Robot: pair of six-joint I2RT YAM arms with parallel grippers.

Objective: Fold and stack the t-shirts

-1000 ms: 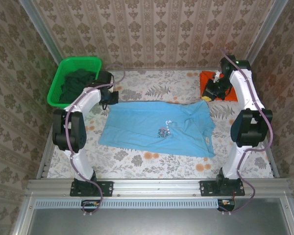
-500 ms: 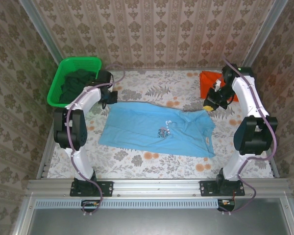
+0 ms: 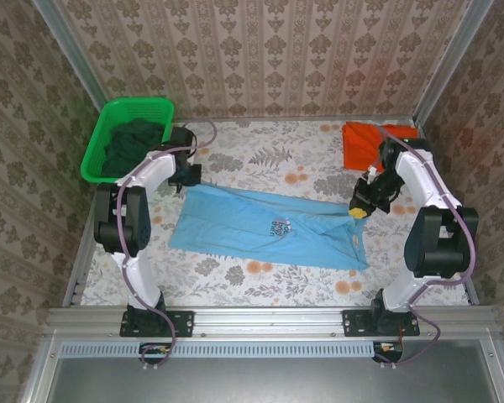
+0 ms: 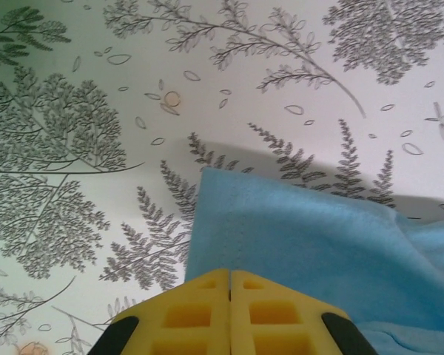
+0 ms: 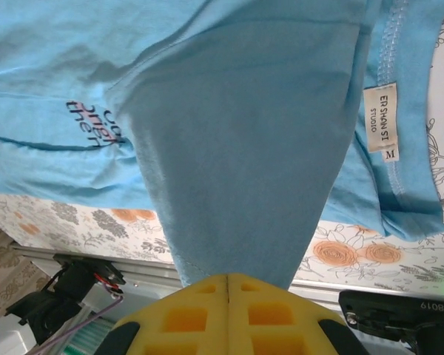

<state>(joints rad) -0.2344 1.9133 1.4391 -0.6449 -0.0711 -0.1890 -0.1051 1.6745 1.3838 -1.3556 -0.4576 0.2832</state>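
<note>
Top view: the light blue t-shirt [image 3: 260,227] lies across the table [image 3: 252,155], with the orange-red t-shirt [image 3: 363,144] at the far right corner.

Left wrist: the left gripper [image 4: 229,277] is clamped on a thin hem corner, which might slip free.

Right wrist: the right gripper [image 5: 228,279] pinches the end of a sleeve, so uneven pulling could skew the crease.

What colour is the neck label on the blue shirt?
Cream with dark lettering; the neck label shows best in the right wrist view.
</note>
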